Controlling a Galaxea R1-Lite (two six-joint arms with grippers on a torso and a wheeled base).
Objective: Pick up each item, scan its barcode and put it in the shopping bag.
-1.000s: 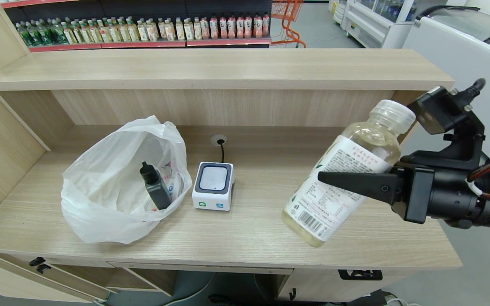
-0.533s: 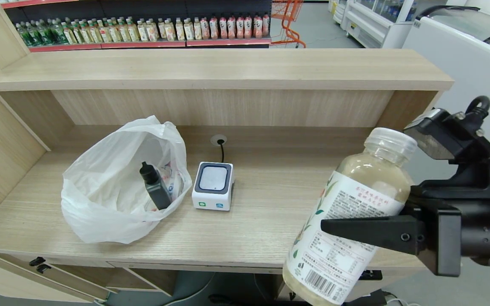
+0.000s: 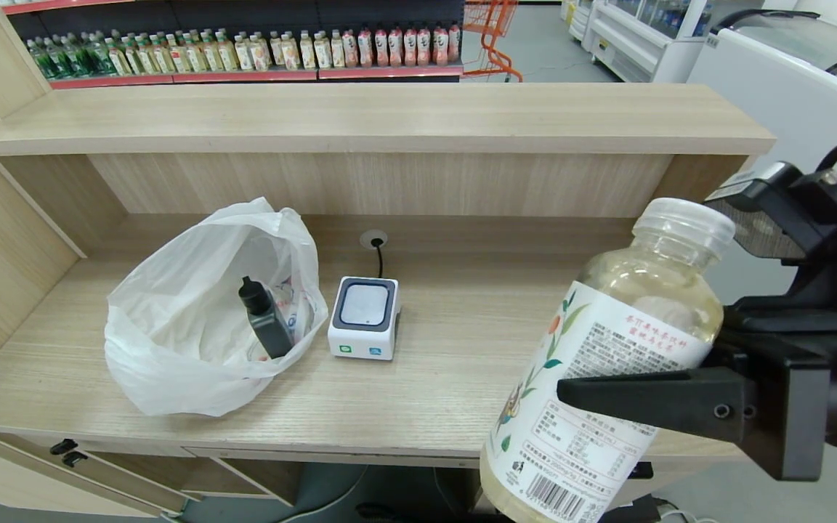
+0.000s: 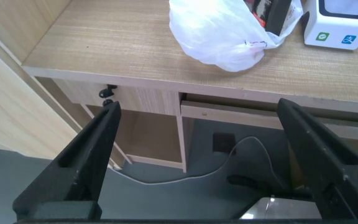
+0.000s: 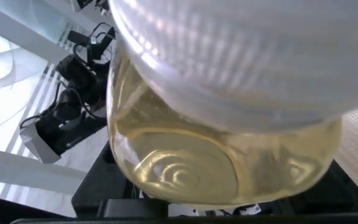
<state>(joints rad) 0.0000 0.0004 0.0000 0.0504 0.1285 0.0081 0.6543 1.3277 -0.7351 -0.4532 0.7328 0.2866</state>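
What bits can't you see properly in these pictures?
- Head view: the bottle has its bottom and part of its barcode cut off by the lower edge.
- Head view: the right hand has its far finger hidden behind the bottle.
- Head view: folds of the shopping bag hide whatever lies under the dark bottle.
- Left wrist view: the scanner is cut off by the picture's edge.

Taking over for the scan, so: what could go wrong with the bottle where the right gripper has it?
1. The clear plastic bottle of pale drink hangs tilted in the right gripper, seemingly past the wooden counter at its front edge; a slip would likely drop it to the floor.
2. Its barcode, near the base, faces away from the white cube scanner, so a scan may fail unless turned.
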